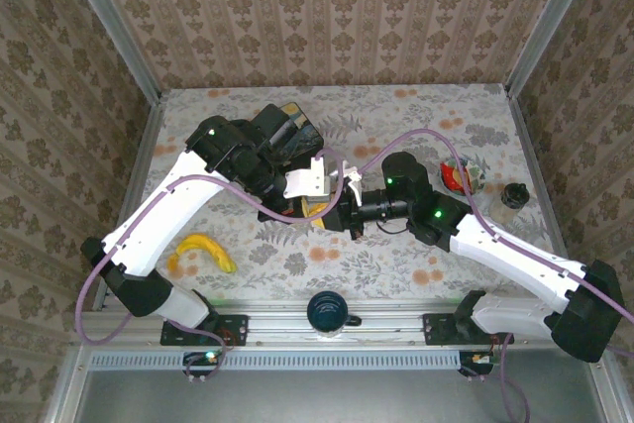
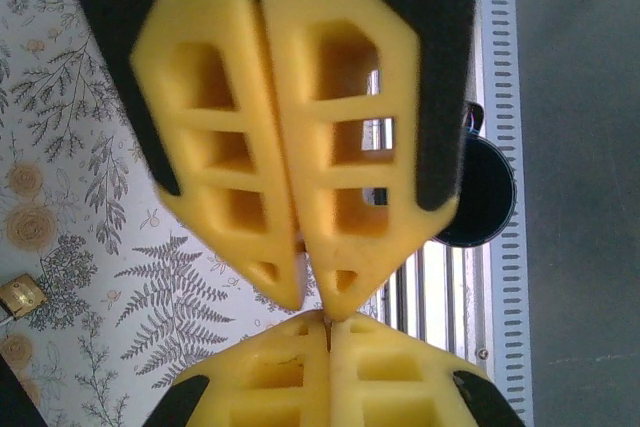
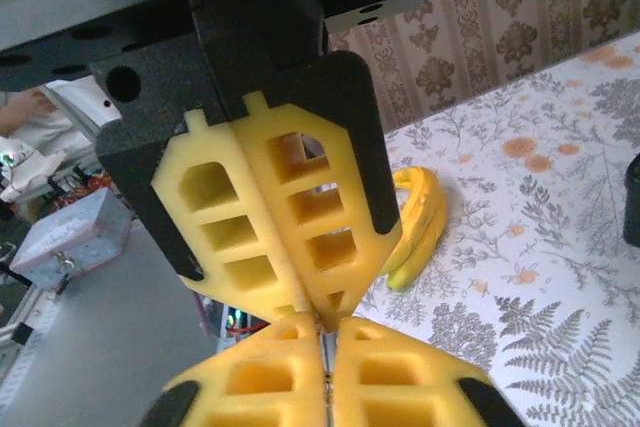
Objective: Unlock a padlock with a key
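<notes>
My two grippers meet tip to tip above the middle of the table. In the right wrist view, my right gripper is shut on a thin silvery strip, the key, which runs between its yellow fingers. My left gripper comes down from above, its tips pinched together at the key's end. In the left wrist view, my left gripper is shut, with a small sliver of the key at its tips, and the right gripper's fingers press in from above. The brass padlock lies on the tablecloth, apart from both grippers.
A yellow banana lies at the front left. A dark cup stands on the front rail. The dark box sits under the left arm. A red and white object and a small black thing are at the right.
</notes>
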